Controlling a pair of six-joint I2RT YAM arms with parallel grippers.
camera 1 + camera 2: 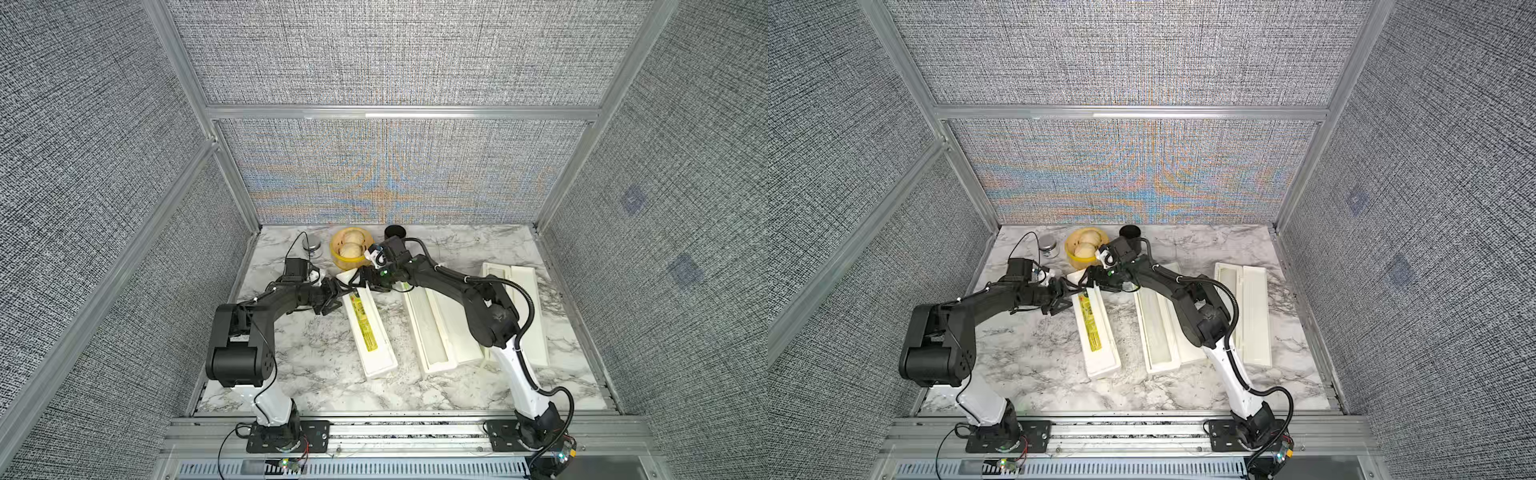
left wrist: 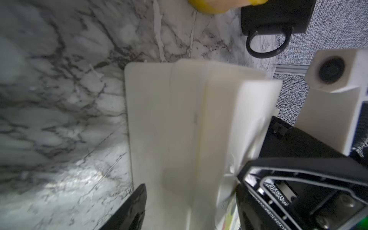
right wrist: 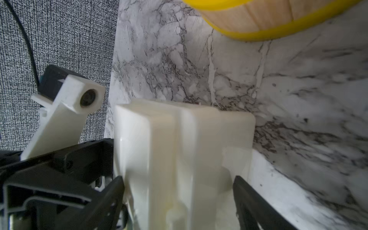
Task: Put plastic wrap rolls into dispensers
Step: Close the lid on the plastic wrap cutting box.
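Left dispenser (image 1: 370, 332) lies on the desk (image 1: 316, 365) left of centre, long axis running near to far, yellow-green label strip facing up. Both pincers meet at its far end.

Left pincer (image 1: 338, 296) comes in from the left. In the left wrist view its fingers (image 2: 137, 203) sit on either side of the box end, one at the base flange and the other against the raised cream panel. Jaws are partly closed. Can't tell whether they actually clamp, because that view is blurred.

Right pincer (image 1: 359, 279) reaches across from the right. In the right wrist view its fingers (image 3: 116, 191) stand wide apart and straddle the same end. One looks pressed on the side wall and the other is just beside the flange. Can't tell if that's a firm grip.

The lid looks lifted at the far end in both wrist views, but it's too smeared to be sure.

Middle dispenser (image 1: 432, 340) is open, lid folded out to the right, partly under the right arm. Right dispenser (image 1: 530, 316) is also open and lies close beside that lid, near the right wall.

Rolls: the middle tray shows a pale fill. Can't tell whether that's a roll, and the other trays are no clearer.

Along the far edge, left to right: small jar (image 1: 312, 248), yellow steamer (image 1: 349, 262) holding two buns, black cup (image 1: 395, 231). The steamer sits just beyond the left dispenser's far end.
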